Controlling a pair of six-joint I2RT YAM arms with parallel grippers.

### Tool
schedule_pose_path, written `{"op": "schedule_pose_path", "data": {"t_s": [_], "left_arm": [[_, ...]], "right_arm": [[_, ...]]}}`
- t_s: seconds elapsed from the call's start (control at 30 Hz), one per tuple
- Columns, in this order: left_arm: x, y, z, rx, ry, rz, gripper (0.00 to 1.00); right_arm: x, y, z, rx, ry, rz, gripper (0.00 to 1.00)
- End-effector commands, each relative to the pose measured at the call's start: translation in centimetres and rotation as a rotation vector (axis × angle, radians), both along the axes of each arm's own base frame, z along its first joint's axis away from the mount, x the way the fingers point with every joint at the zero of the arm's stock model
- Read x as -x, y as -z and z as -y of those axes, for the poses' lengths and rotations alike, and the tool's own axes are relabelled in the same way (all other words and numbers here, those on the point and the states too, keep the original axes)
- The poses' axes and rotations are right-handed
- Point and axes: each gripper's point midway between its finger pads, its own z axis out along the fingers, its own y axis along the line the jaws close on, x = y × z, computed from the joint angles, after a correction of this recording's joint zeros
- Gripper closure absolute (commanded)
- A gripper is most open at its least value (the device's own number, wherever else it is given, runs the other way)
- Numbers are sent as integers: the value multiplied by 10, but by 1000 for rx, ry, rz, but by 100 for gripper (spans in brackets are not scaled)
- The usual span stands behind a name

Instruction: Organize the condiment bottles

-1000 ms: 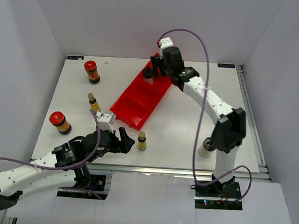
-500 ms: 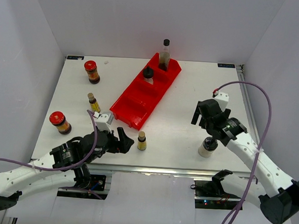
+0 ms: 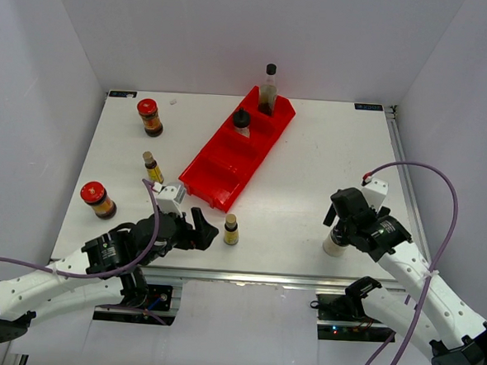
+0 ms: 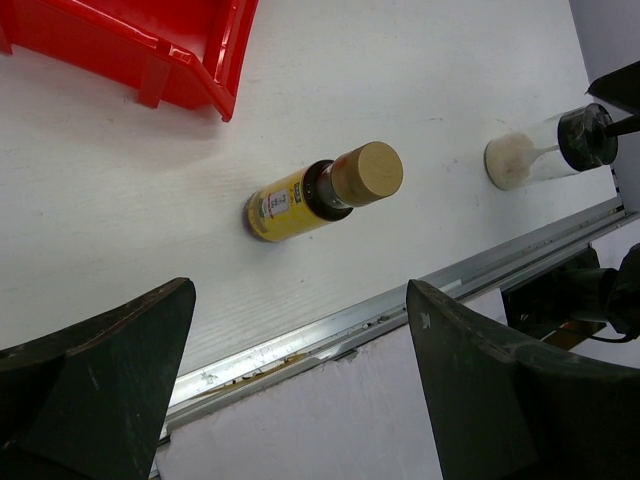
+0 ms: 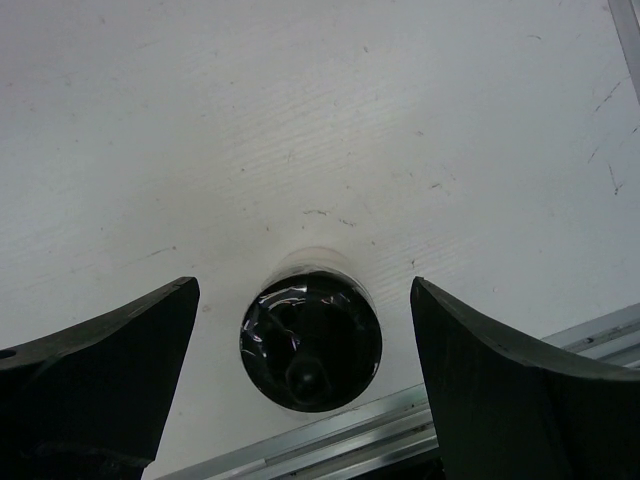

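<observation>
A: Why is the right gripper (image 5: 302, 285) spread over the black-capped shaker (image 5: 310, 340)?
B: To take it, I'd say. The shaker stands untouched at the near right edge. The left gripper (image 4: 300, 290), also spread, faces the yellow-labelled bottle (image 4: 300, 195) just near of the red tray (image 3: 228, 161).
A: Setting?
B: White surface (image 3: 310, 170), pale walls (image 3: 236, 33).

Shaker (image 3: 332, 247) partly behind right gripper (image 3: 338, 226)

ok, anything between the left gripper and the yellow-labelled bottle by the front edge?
Nothing. The left wrist view shows only bare table between the open left gripper and the yellow-labelled bottle; the top view agrees.
</observation>
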Motion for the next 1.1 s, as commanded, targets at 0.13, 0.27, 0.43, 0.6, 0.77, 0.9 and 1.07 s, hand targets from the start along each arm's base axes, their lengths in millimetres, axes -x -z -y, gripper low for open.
{"op": "schedule_pose_path", "data": {"t_s": [0.13, 0.27, 0.43, 0.6, 0.77, 0.9, 1.07], "left_arm": [[1, -3, 1, 13, 2, 3, 2], [0, -3, 1, 8, -5, 3, 2], [-1, -1, 1, 2, -6, 0, 2], [-1, -1, 0, 2, -10, 2, 2], [-1, -2, 0, 6, -13, 2, 2], [0, -2, 0, 9, -11, 3, 2], [1, -4, 0, 15, -7, 0, 2]], "right_arm": [[10, 16, 0, -58, 39, -8, 9], [13, 24, -4, -88, 38, -24, 12], [16, 34, -6, -91, 31, -49, 13], [16, 36, -6, -89, 28, -53, 18], [14, 35, -9, -92, 5, -49, 44], [5, 31, -19, -85, -80, -36, 74], [-16, 9, -39, -56, -239, 8, 92]]}}
